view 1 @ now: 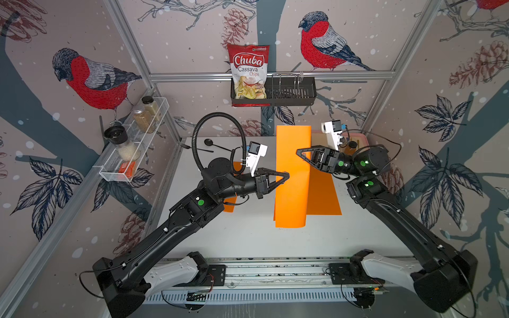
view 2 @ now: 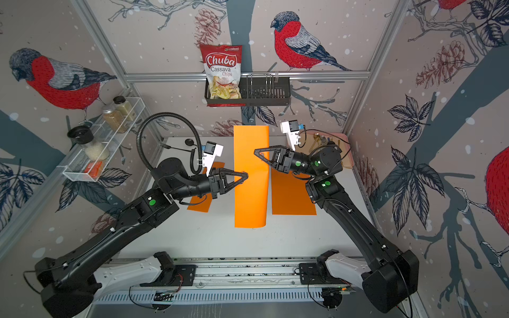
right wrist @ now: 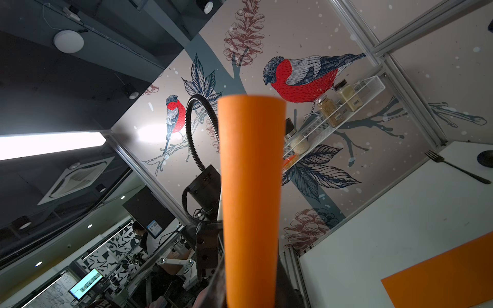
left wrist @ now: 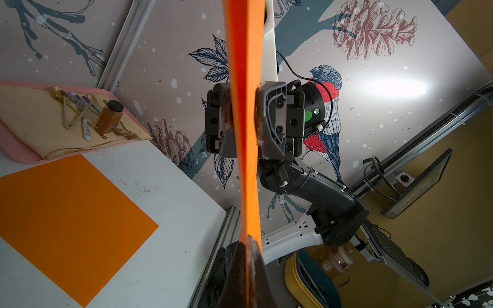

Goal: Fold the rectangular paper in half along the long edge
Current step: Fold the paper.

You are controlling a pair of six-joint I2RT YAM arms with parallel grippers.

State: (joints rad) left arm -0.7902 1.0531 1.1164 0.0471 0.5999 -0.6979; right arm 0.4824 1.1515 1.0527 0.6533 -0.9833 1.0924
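Position reference: flat orange sheet (view 1: 323, 192), lying on the bench (view 1: 248, 239).

Orange paper (view 1: 292, 190) (view 2: 250, 192):
- It is off the bench, held in the air just beside the flat orange sheet, on that sheet's side toward the left arm.
- In only the top left view it covers part of the sheet's edge in the line of sight.
- It is bent over into 2 layers along its long dimension.
- The bend is rounded, not creased, and faces the flat orange sheet. The 2 free long edges face away from it.
- In the right wrist view the orange paper (right wrist: 250, 173) shows its rounded bend head-on.

Left end effector (view 1: 286, 175):
- It sits on the side of the paper away from the flat orange sheet.
- It is pressed together on the 2 free edges.
- In the left wrist view both layers of the orange paper (left wrist: 244, 53) run into the left end effector (left wrist: 246, 248) and meet there.

Right end effector (view 1: 298, 152):
- It reaches across above the flat orange sheet to the bent side of the paper.
- In the left wrist view the right end effector (left wrist: 244, 114) straddles the paper, 1 of its pads (left wrist: 260, 117) against each face.
- The 2 layers between the pads are apart, so it pinches the loop loosely, not flat.

Other items:
- A smaller orange sheet (view 1: 231, 205) lies flat on the bench, beyond the paper from the flat orange sheet and partly under the left arm.
- A pink tray (left wrist: 18, 153) holding a cloth, spoons and a brown jar sits near the flat orange sheet's far end.
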